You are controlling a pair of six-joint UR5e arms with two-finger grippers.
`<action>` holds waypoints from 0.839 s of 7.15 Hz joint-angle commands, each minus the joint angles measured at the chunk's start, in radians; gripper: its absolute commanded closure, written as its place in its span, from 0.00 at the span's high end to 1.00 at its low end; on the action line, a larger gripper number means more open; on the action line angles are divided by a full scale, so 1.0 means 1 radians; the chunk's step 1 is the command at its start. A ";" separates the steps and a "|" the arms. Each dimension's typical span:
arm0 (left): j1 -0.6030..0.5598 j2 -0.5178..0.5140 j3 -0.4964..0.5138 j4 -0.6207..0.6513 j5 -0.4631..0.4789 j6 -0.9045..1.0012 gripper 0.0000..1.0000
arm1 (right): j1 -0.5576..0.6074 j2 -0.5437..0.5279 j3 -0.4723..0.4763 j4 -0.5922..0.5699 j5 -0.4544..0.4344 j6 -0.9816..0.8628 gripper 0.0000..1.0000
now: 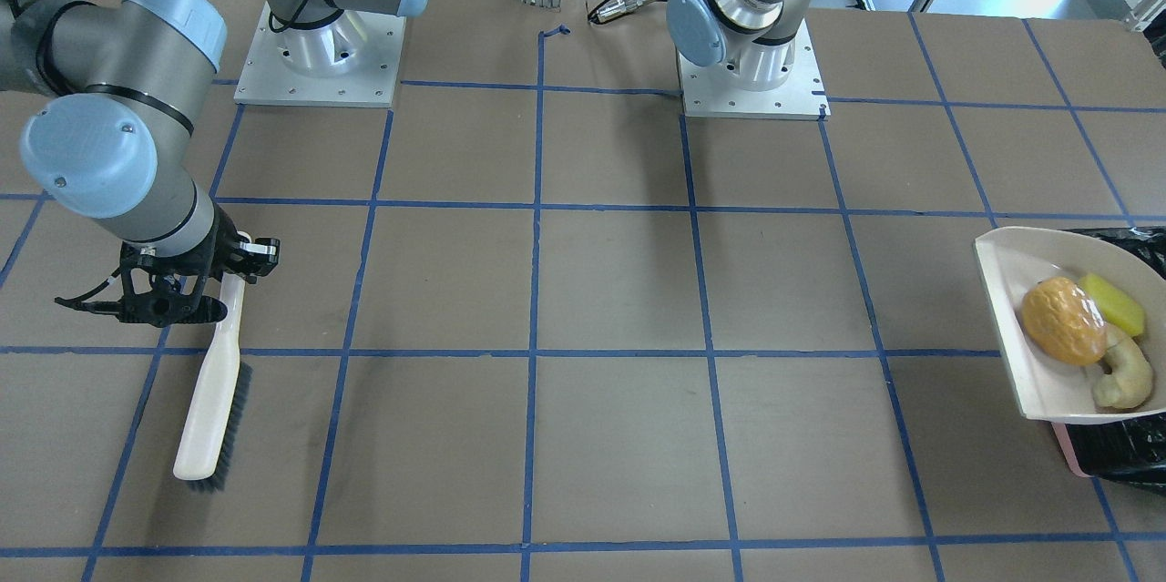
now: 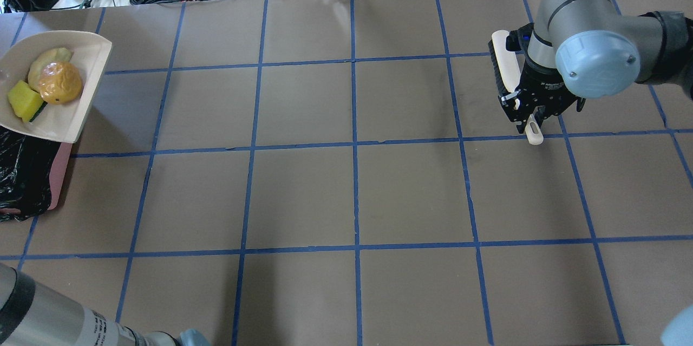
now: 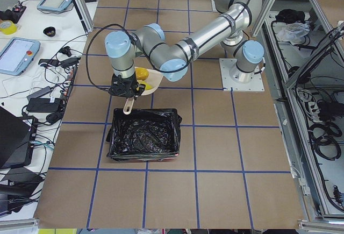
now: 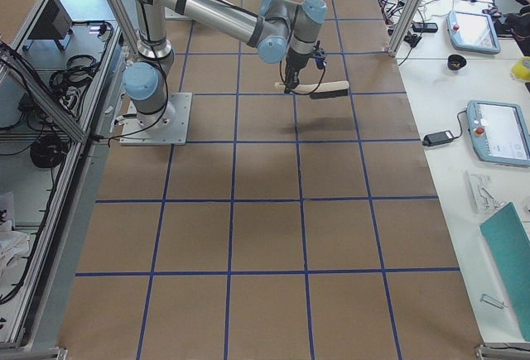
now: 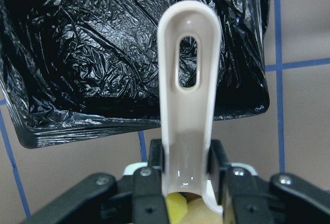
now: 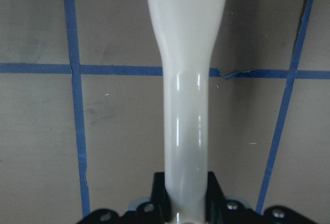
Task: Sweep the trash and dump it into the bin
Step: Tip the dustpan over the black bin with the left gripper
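From where I stand, the dumping is the step in hand. The left arm's fingers (image 5: 217, 157) are clamped on the handle of the beige flat plastic dustpan (image 1: 1002, 291), which hangs in the air by the pink rectangular bin lined with a glossy black bag (image 3: 144, 137). All three bits of trash lie in the pan, touching one another: the orange-brown wrinkled lump (image 1: 1063, 320), the yellow-green wedge (image 1: 1113, 303) and the pale cream crescent slice (image 1: 1125, 372). The handle's slotted tip reaches out over the bag, but the pan's body looks to be at the bin's edge, not squarely above the opening.

Well apart, at the other end of the brown taped tabletop (image 1: 619, 291), the right arm's fingers (image 6: 160, 188) are closed around the handle of the cream brush with dark bristles (image 1: 214, 391). I can't tell whether it touches the surface.

The risk, I'd say, is a spill. The pan's open straight edge seems to face the middle of the tabletop, away from the bag, so a tilt that way would send the pieces over it. The round lump would likely roll first. Tipping before the pan is properly over the opening would do the same. A knock against the rim could also shift the bin.
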 commanded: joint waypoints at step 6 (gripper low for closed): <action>0.182 -0.147 0.149 0.096 0.149 0.204 0.00 | -0.118 0.111 -0.071 0.041 0.001 -0.097 0.09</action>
